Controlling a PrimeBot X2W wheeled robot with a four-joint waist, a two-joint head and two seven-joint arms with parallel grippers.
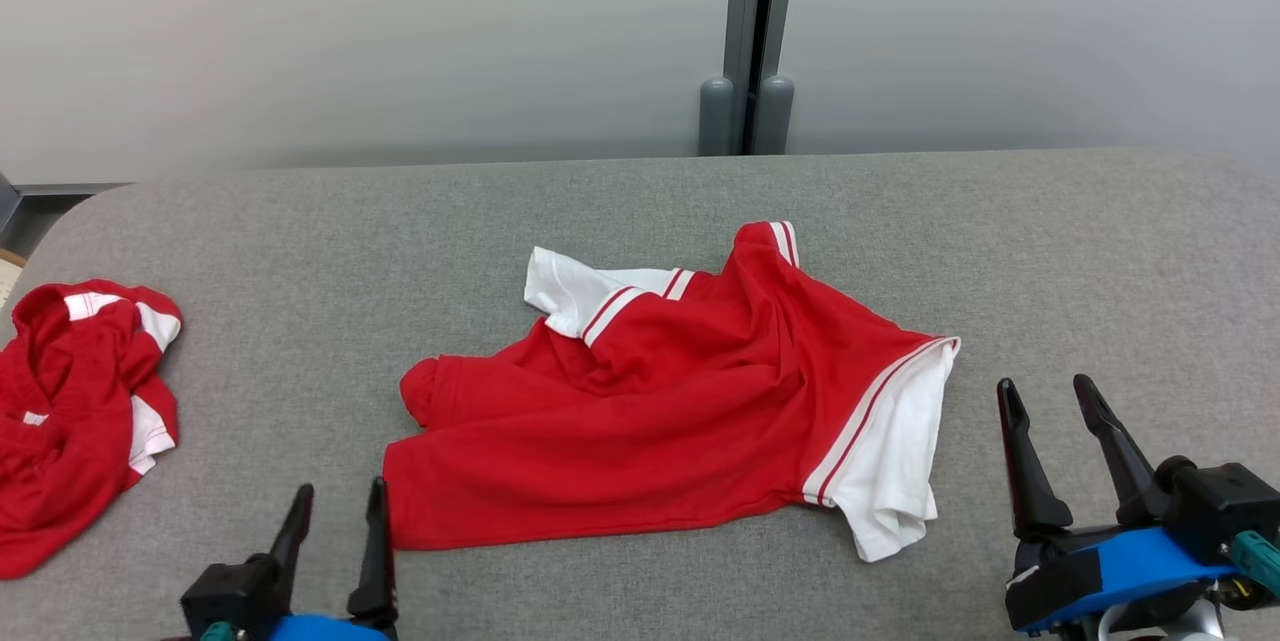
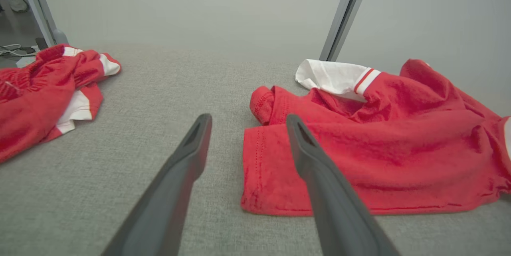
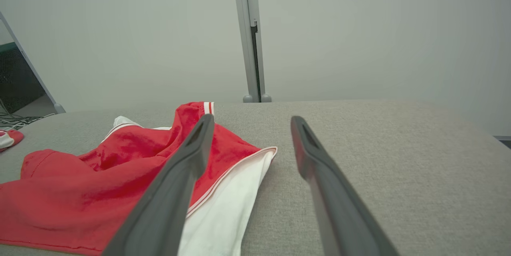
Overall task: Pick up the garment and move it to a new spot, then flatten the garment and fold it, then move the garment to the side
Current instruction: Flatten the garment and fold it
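The red-and-white shirt (image 1: pixel 660 411) lies rumpled mid-way on the grey padded surface (image 1: pixel 300 251), long axis crosswise between two parted, empty grippers: left gripper (image 1: pixel 341 489) just beside its hem (image 1: pixel 402 511), right gripper (image 1: pixel 1045 386) standing off the white sleeve (image 1: pixel 890 461).

This is looking like a robotics lab or test bay in an office-type building, not a home; a grey fabric-covered tabletop (image 1: pixel 300 251) with rounded corners is serving as the work surface; pale frosted partition panels (image 1: pixel 350 31) are standing right behind it, meeting at a grey metal post (image 1: pixel 752 31) with two rounded feet; loose cables (image 2: pixel 11 49) are lying on the floor past the panels' end; a red-and-white garment (image 1: pixel 660 401) is lying mid-tabletop while a second garment (image 1: pixel 80 411) in the same colours is lying bunched at the left edge
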